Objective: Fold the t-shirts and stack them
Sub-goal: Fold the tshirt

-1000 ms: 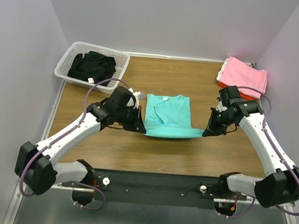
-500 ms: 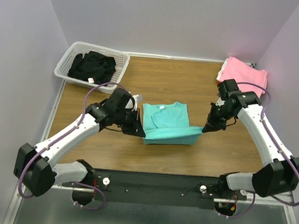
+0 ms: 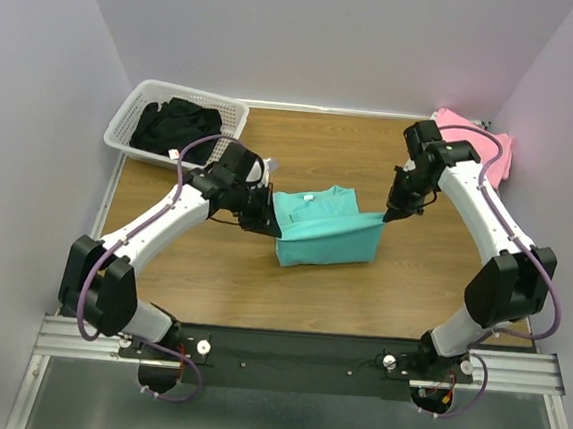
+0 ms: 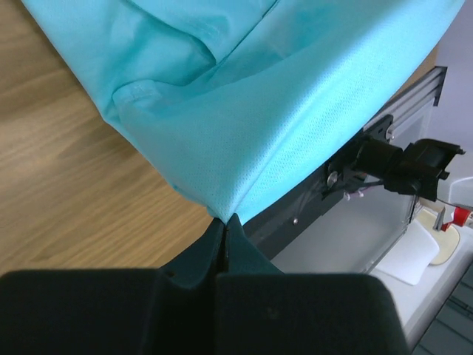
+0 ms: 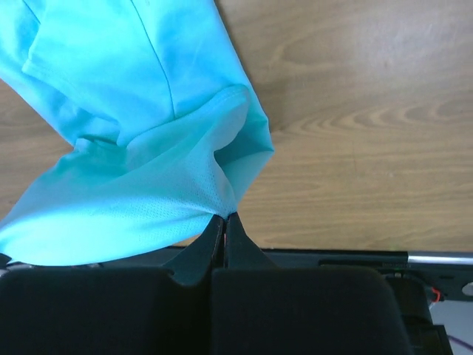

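Shirt: the turquoise cloth t-shirt (image 3: 327, 236) is mid-table. Its collar end lies on the wooden table (image 3: 260, 283), and its near hem is lifted off the wood and stretched between the two arms.
Step, as I read it: the near half is being brought over the far half for a fold.
Risk: each corner is caught only by the very fingertips, so a tug from either arm could pull the cloth free and drop the fold crooked. The loose sleeve underneath could also bunch.
Left gripper (image 4: 224, 222): jaws pinched tight on the hem's left corner, no gap showing.
Right gripper (image 5: 224, 218): jaws likewise closed tight, on the right corner, where the cloth puckers.
Stack: a pink folded cloth shirt (image 3: 478, 146) lies at the far right corner, well apart.
Beyond: a white slatted plastic basket (image 3: 140, 111) stands far left, with dark clothes (image 3: 179, 125) inside.
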`<state>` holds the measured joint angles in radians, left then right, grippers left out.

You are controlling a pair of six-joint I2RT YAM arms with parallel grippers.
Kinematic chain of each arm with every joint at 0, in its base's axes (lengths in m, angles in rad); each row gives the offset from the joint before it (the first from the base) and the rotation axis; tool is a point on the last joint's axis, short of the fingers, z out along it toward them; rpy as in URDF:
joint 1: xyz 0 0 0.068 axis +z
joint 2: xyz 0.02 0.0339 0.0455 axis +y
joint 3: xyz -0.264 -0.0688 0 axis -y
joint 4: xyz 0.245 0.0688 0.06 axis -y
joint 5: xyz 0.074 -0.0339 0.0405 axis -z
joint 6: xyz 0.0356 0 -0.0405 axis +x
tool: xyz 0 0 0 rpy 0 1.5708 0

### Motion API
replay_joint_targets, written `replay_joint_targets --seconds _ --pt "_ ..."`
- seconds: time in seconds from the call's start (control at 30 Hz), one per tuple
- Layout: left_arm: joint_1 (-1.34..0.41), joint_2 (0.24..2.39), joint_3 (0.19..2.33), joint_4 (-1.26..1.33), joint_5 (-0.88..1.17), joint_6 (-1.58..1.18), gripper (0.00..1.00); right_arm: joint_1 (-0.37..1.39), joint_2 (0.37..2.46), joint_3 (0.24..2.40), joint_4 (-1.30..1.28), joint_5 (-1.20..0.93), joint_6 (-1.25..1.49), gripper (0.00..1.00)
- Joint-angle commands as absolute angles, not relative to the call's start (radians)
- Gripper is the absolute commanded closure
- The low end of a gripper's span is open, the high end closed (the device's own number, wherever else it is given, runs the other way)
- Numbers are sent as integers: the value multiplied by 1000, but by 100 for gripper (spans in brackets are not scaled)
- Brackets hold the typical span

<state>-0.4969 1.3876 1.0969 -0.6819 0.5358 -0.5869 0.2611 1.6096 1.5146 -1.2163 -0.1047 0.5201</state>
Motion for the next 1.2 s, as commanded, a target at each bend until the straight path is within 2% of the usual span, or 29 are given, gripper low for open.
replay_joint_targets --seconds 0.0,0.2,0.7,0.87,1.17 --pt "-450 1466 1161 -758 552 -488 100 253 1686 1600 -1192 40 474 100" --pt "-382 1564 1229 -781 552 -413 100 253 1808 1730 -1161 64 453 100" --pt "-293 1982 1615 -831 578 -273 100 241 2186 2130 -1149 61 394 100" --pt "-284 2055 1724 -865 589 -249 100 239 2221 2177 -1149 52 385 100" --pt "-281 2079 1769 -871 595 -242 100 232 2183 2146 -1152 41 377 100"
